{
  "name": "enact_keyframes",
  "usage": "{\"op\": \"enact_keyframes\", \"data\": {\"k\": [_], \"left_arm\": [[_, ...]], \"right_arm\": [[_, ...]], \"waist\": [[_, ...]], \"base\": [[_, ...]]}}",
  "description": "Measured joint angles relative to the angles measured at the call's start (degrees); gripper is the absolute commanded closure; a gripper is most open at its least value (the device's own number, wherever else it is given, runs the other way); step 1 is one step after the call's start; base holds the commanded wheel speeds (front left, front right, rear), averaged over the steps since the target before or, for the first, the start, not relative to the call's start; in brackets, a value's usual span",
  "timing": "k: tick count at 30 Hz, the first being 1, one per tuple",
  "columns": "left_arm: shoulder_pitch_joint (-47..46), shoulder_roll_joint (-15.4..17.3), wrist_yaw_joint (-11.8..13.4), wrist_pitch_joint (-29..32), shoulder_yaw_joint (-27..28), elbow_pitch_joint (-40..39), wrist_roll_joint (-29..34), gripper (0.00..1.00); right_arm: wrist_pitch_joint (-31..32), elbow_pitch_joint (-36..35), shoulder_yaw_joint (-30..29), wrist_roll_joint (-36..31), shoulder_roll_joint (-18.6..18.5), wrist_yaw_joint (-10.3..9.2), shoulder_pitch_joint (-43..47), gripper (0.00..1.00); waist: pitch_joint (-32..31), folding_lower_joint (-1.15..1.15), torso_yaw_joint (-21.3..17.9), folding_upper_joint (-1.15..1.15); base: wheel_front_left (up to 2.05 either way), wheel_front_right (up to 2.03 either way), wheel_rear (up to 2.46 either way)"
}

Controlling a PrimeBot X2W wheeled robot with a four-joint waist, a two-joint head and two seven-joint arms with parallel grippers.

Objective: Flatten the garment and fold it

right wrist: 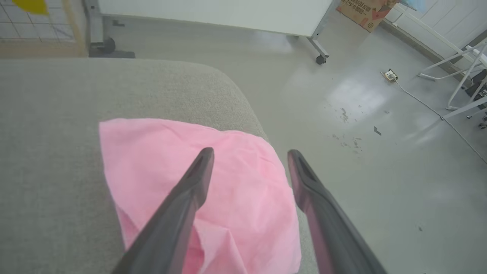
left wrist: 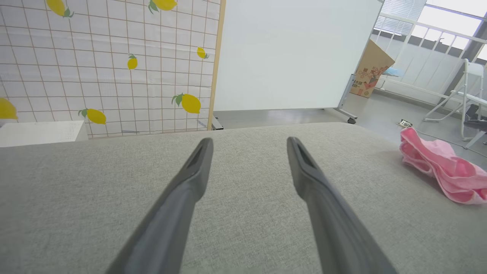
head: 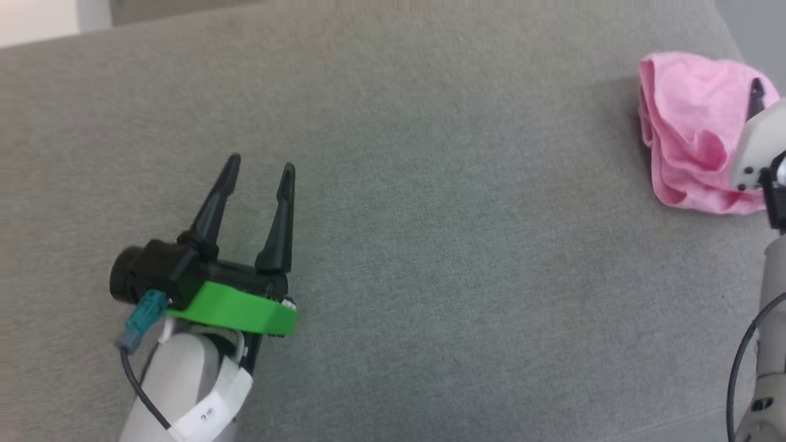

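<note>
The garment is a light pink cloth lying bunched in folds near the far right corner of the grey cushion. It also shows at the right of the left wrist view. My right gripper hovers over the garment with its fingers spread apart and nothing between them; one fingertip pokes up in the head view. My left gripper stands open over bare cushion at the lower left, far from the cloth.
The cushion's rounded right edge drops to a grey floor just beside the garment. Beyond stand a white board on wheels, a lemon-print screen, a cardboard box and a floor cable.
</note>
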Motion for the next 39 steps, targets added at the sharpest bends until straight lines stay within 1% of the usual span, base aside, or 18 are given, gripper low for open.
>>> {"op": "enact_keyframes", "data": {"k": [6,11,15,21,25,30,39], "left_arm": [[3.8,-2.4,0.0,0.0,1.4,2.3,-0.6,0.00],[6.0,-3.8,0.0,0.0,2.3,3.6,-1.0,0.00],[7.2,-4.6,0.0,0.0,3.5,4.6,-0.8,0.00],[8.2,-5.5,0.0,0.0,4.5,5.9,-0.3,0.00],[9.3,-5.7,0.0,0.0,5.2,6.7,0.0,0.00],[10.3,-5.8,0.0,0.0,5.4,7.4,0.1,0.00],[11.5,-5.9,0.0,0.0,5.3,8.6,0.1,0.00]], "right_arm": [[-8.5,-3.5,6.0,9.5,0.0,0.00,7.4,0.00],[-14.3,-10.2,10.5,17.1,0.2,0.00,15.1,0.00],[-17.4,-16.9,12.9,20.3,1.0,0.00,21.7,0.00],[-20.9,-26.1,13.2,21.2,3.8,0.00,31.6,0.00],[-22.5,-30.1,13.2,20.6,4.7,0.00,37.1,0.00],[-23.8,-32.0,13.7,19.1,5.2,0.00,41.7,0.00],[-24.7,-33.9,15.9,20.1,5.3,0.00,47.9,0.00]], "waist": [[-5.8,-0.01,2.1,0.00],[-10.4,-0.01,4.4,0.00],[-13.2,-0.01,6.8,0.00],[-16.2,-0.01,10.9,0.00],[-17.9,-0.01,13.3,0.00],[-19.7,-0.01,15.7,0.00],[-22.1,-0.01,18.3,0.00]], "base": [[0.00,0.00,0.00],[0.00,0.00,0.00],[0.00,0.00,0.00],[0.00,0.00,0.00],[0.00,0.00,0.00],[0.00,0.00,0.00],[0.00,0.00,0.00]]}}
